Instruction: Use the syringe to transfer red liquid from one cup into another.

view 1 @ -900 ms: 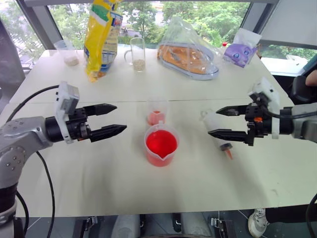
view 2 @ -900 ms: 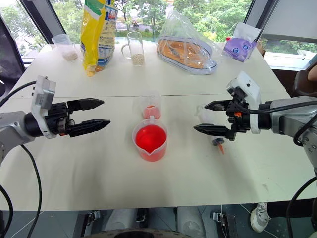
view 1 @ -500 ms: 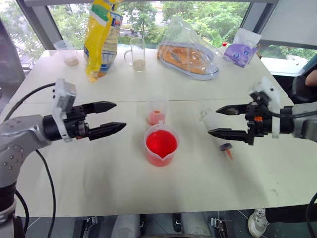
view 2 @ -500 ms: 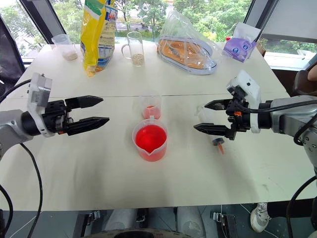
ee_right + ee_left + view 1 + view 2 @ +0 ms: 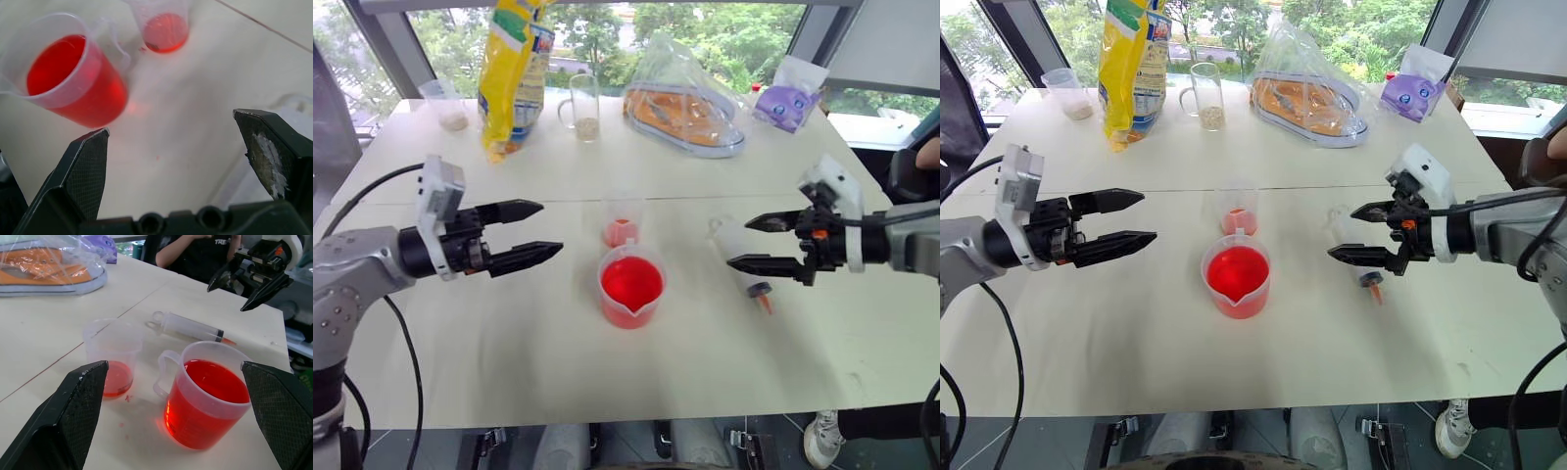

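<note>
A wide beaker (image 5: 631, 286) of bright red liquid (image 5: 215, 382) stands mid-table. Just behind it is the small narrow cup (image 5: 623, 223) with a little pinkish-red liquid at its base. The syringe (image 5: 741, 257) lies flat on the table to the right of the beaker, orange tip towards me. My right gripper (image 5: 740, 244) hovers open well above the syringe, with nothing between its fingers. To the left of the beaker, and clear of it, my left gripper (image 5: 551, 230) is open and empty, pointing at the cups.
Along the far edge stand a yellow bag (image 5: 514, 69), a handled glass with grains (image 5: 585, 106), a cup with beige powder (image 5: 450, 103), a clear bag holding an orange shoe (image 5: 690, 98) and a purple pouch (image 5: 788, 98). A person (image 5: 195, 249) sits beyond the table's right side.
My right gripper has edged slightly to the right, so more of the syringe barrel shows. The left gripper, the cups and the syringe have stayed where they were.
</note>
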You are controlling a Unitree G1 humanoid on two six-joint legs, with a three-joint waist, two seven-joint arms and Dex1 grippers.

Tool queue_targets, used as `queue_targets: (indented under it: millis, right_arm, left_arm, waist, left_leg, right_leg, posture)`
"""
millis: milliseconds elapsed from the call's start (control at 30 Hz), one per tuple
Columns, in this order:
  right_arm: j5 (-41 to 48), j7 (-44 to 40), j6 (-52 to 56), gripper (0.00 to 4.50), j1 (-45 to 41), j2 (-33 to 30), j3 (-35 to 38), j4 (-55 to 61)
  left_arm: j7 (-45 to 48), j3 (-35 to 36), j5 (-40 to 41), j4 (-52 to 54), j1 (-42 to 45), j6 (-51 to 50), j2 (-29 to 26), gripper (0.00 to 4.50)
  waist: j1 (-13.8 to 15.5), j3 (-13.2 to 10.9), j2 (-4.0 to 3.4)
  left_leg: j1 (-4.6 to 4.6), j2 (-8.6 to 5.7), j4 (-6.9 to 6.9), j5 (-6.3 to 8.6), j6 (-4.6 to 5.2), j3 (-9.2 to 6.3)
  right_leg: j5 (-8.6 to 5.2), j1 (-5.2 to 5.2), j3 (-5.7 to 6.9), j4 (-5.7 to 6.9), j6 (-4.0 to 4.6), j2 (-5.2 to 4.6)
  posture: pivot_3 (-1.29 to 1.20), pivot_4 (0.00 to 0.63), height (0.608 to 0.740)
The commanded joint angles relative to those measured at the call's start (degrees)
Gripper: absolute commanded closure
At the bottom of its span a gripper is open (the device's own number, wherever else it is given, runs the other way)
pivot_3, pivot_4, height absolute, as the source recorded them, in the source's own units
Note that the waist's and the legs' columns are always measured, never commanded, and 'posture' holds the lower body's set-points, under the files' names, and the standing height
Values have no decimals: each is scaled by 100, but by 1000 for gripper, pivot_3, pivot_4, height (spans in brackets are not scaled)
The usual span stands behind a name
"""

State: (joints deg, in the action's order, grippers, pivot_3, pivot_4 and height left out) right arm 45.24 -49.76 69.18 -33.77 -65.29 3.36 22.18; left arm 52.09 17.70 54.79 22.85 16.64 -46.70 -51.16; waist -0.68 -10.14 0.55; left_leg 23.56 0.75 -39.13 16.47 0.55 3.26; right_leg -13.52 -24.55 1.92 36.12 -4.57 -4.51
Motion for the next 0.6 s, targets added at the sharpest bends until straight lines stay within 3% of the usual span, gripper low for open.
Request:
queue_targets:
  millis: [33,300,600]
  right_arm:
    - [-123,345,797,75,-727,96,-332,-373]
    - [-794,1162,2298,75,-2067,849,-1510,-1885]
    - [-1476,1574,2183,75,-2618,1656,-2199,-3251]
  left_arm:
    - [-27,-61,-89,122,74,160,68,0]
    - [-14,-378,-355,-16,257,365,339,0]
    - [-162,-409,-456,177,73,462,559,0]
  waist:
    - [-8,0,0]
    - [3,0,1]
    - [-6,0,0]
  left_leg:
    - [-1,0,0,0,0,1]
    - [0,-2,0,0,0,3]
    - [3,-4,3,1,2,4]
  right_leg:
    - [0,0,-1,0,1,0]
    - [0,0,-6,0,3,-5]
    - [11,-3,-4,2,-15,-1]
  posture:
    - [0,150,740]
    - [0,150,740]
    - [0,150,740]
